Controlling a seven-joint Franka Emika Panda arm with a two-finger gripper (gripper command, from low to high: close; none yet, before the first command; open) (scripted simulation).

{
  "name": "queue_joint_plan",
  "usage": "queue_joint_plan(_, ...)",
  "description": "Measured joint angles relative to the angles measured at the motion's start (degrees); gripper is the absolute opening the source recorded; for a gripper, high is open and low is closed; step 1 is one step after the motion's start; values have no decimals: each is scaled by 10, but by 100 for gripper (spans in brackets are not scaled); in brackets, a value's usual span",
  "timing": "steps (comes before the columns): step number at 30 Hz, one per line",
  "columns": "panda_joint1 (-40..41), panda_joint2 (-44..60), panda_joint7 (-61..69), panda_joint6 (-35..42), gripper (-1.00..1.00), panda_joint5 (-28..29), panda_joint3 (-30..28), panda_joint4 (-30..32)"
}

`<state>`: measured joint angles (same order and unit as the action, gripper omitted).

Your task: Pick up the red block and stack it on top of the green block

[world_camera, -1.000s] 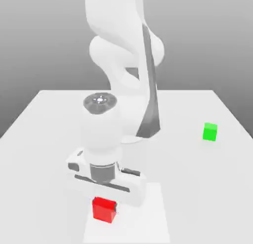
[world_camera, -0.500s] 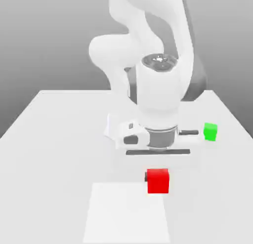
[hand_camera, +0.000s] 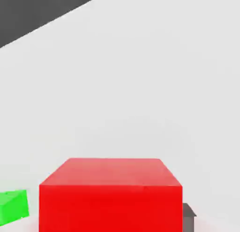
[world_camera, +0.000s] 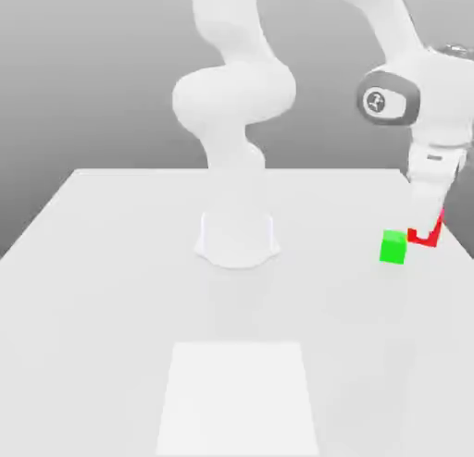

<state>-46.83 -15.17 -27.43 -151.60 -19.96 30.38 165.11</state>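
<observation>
Gripper [world_camera: 428,226] clamps glossy red block [hand_camera: 110,196] (cube) beside green block [world_camera: 393,247].

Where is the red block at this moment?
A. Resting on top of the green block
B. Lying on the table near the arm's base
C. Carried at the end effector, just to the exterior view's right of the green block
C: the red block sits under the end effector, beside the green block, not on it.

You can read no text, label, brand or number anywhere here. The red block [hand_camera: 110,196] and the green block [world_camera: 393,247] have plain faces, and the desk [world_camera: 111,289] carries no markings.
</observation>
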Motion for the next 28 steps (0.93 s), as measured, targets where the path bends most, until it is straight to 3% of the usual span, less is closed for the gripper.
queue_joint_plan(5,-88,-15,37,-7,-100,-9,53,24)
queue_joint_plan(16,-27,69,-22,-88,-100,84,100,27)
queue_joint_plan(28,23,161,-139,-165,-100,250,102,26)
